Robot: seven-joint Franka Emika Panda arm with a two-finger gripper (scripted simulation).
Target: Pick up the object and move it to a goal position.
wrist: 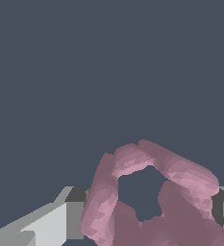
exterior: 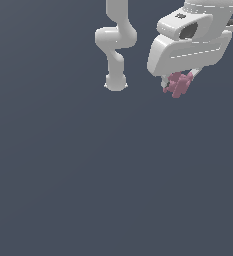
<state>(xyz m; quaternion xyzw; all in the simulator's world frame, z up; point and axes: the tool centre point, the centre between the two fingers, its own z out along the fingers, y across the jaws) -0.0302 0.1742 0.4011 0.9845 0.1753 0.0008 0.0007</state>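
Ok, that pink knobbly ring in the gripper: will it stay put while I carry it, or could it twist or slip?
The pink ring probably is rigid: it keeps its open hole while pinched between the fingers. Its lumpy rim may let it pivot. It looks small beside the gripper, so likely light. Move gently.

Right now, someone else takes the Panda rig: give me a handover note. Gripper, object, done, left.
Gripper: shut on the pink ring, which sits between the fingers in the wrist view.
Object: the pink ring is held at the tip of the white arm, near the top of the exterior view toward its right side. Its knobbly rim and centre hole show clearly in the wrist view.
Done: pick-up looks complete; whether the ring is clear of the surface cannot be judged from the plain background.
Left: carry it to the goal position. No goal marker shows in either view, so confirm the target before moving.
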